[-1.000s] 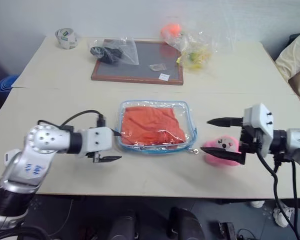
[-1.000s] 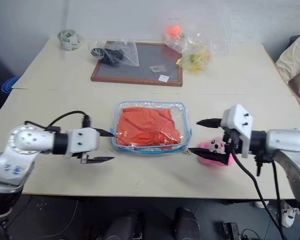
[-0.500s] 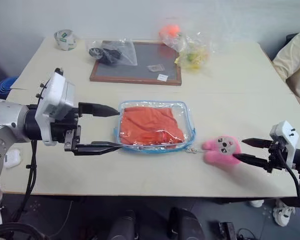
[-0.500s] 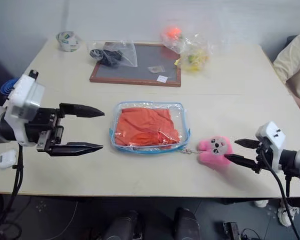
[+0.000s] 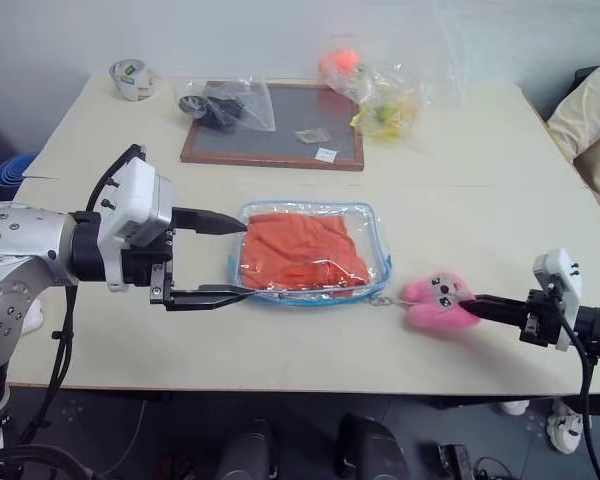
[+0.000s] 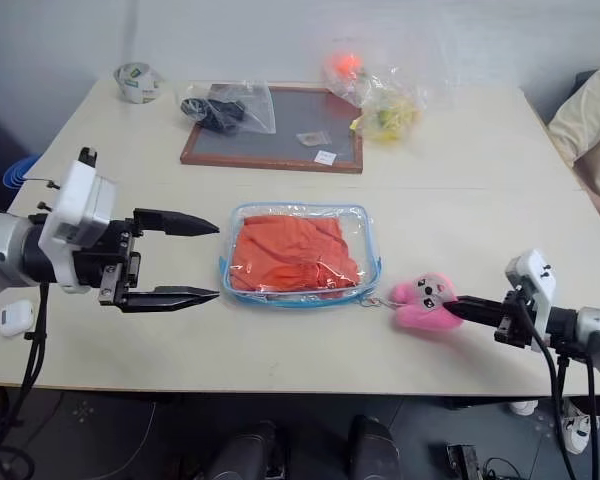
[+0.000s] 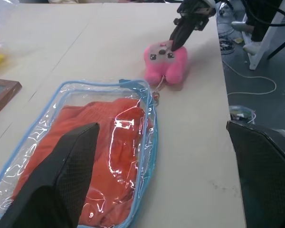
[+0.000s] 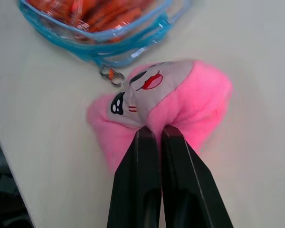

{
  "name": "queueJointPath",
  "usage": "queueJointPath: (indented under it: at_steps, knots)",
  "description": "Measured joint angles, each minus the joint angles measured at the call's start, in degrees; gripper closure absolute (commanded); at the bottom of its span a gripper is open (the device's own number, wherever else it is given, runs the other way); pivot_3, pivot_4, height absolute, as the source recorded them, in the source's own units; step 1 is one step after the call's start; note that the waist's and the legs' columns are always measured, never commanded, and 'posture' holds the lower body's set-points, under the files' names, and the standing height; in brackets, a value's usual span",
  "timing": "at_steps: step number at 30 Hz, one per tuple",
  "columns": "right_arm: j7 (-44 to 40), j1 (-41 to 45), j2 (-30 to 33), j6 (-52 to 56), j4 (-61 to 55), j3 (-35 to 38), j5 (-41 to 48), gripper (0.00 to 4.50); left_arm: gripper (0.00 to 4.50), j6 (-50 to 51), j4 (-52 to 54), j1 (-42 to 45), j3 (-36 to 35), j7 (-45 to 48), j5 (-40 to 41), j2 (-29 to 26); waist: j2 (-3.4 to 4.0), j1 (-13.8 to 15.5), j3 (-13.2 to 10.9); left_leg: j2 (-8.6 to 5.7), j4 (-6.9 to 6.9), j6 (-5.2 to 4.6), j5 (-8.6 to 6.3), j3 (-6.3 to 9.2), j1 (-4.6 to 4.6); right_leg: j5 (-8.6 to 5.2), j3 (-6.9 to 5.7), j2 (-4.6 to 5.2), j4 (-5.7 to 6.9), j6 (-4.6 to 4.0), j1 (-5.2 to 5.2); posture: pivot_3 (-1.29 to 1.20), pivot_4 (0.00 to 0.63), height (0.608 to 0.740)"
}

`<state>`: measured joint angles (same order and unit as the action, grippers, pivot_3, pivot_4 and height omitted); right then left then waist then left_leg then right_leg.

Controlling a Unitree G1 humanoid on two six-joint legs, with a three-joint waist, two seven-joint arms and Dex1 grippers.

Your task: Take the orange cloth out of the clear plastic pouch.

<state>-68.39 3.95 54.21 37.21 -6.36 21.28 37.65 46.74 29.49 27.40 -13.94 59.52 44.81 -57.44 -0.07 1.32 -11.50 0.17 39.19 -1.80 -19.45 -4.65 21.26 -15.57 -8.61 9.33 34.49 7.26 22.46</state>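
From the head camera I've got the clear plastic pouch [image 5: 312, 252] lying flat mid-table with the orange cloth [image 5: 302, 252] inside it. My left gripper [image 5: 222, 258] sits just off the pouch's left edge, fingers spread wide, one above the other, nothing in them. Off to the right, my right gripper [image 5: 480, 307] has its fingers pinched together on the edge of the pink plush charm [image 5: 437, 302], which hangs off the pouch's right corner by a little clip. Far end of the table has a framed board [image 5: 276, 124], a roll of tape [image 5: 132, 77] and a couple of plastic bags.

Left wrist view: wide-apart fingers [image 7: 57, 180] frame the pouch, cloth bunched inside under the glossy plastic, charm past it with the other gripper on it.

Right wrist view: both fingers [image 8: 147, 185] pressed side by side, squeezing the charm's pink fabric; the pouch's blue-trimmed corner is just beyond.
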Motion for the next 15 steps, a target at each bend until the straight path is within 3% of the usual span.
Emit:
queueJointPath:
  at_steps: [4, 8, 11, 15]
  knots:
    - [-1.72, 5.18, 2.14, 3.20, -7.78, 0.88, 6.15, 4.48, 0.00, -0.65, -0.39, 0.05, 0.61, -0.07, -0.04, -0.02, 0.00, 0.01, 0.00, 0.08, 0.00, 0.03, -0.02, 0.01, 0.00, 0.00, -0.01, -0.05, -0.01, -0.01, 0.00, 0.00, 0.150, 0.740]
    - [-4.54, 9.94, 2.17, 1.22, -12.72, -8.96, 4.54, 4.48, 0.00, -1.90, -1.32, 1.76, 2.63, -0.78, -1.06, 0.34, -0.02, 0.22, 0.00, 0.00, 0.01, 0.03, -0.02, 0.01, 0.02, 0.00, 0.00, 0.00, -0.03, -0.01, 0.01, 0.00, 0.150, 0.740]
    - [-5.40, 16.01, 0.01, -4.60, -13.47, -19.57, -3.12, 4.48, 0.00, -2.39, -2.16, 3.35, 4.50, -1.34, -1.64, 1.55, -0.05, 0.06, 0.00, -0.01, 0.01, 0.03, -0.02, -0.01, 0.03, 0.00, 0.01, 0.00, -0.01, -0.01, 0.03, 0.00, 0.150, 0.740]
    - [-2.97, 23.40, -7.63, -14.75, -6.72, -31.85, -16.33, 4.48, 0.00, -2.93, -3.00, 4.55, 7.09, -2.28, -2.55, 3.24, -0.07, -0.17, 0.02, -0.04, -0.01, 0.05, -0.01, -0.07, 0.06, -0.01, 0.04, -0.04, 0.03, -0.02, 0.15, 0.00, 0.150, 0.740]
